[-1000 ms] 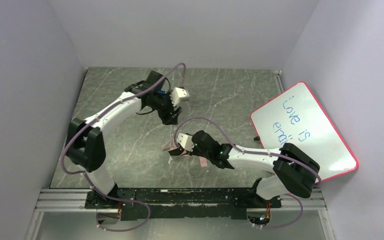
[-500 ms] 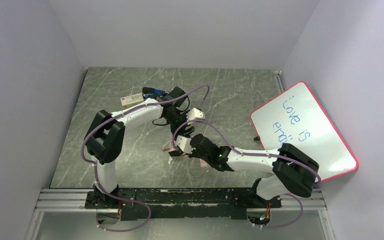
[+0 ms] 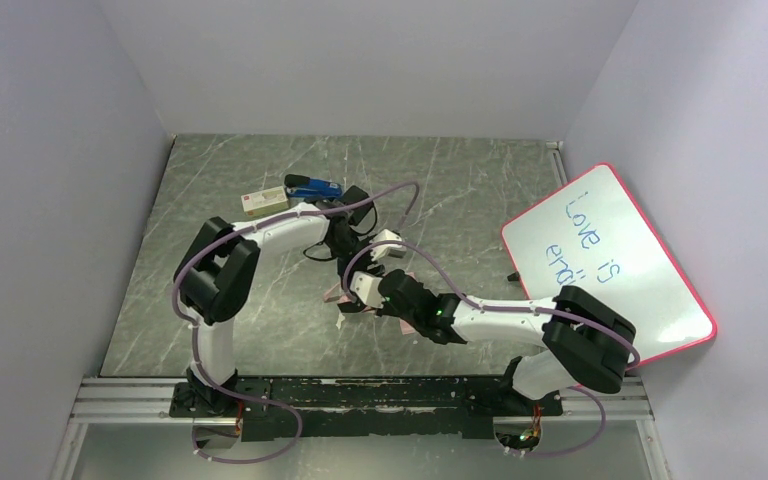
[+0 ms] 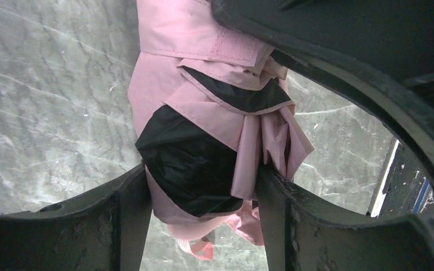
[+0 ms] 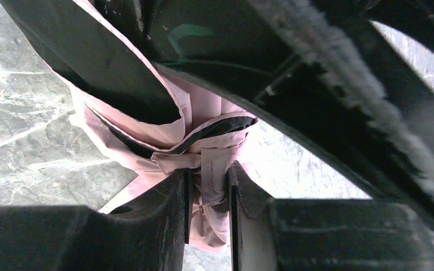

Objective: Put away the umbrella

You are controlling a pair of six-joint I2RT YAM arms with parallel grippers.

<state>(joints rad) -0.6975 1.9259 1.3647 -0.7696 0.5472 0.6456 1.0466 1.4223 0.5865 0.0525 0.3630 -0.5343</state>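
grey marble table; whiteboard at r reads "love is", rest hidden. umbrella mid-table: l gripper wide, straddling it; r gripper narrow, pinching its pink fabric.

Place: a robot lab test cell, not a home or a shop.
Enclosure: plain pale walls close in the left, back and right sides of a grey marble-patterned tabletop.
Rig: the left arm and the right arm, white and black, are bolted side by side to an aluminium rail at the near edge.
Wiring: purple cables loop openly along both arms.
Props: a pink-framed whiteboard with blue handwriting leans at the right wall; a blue stapler and a small box lie far left.
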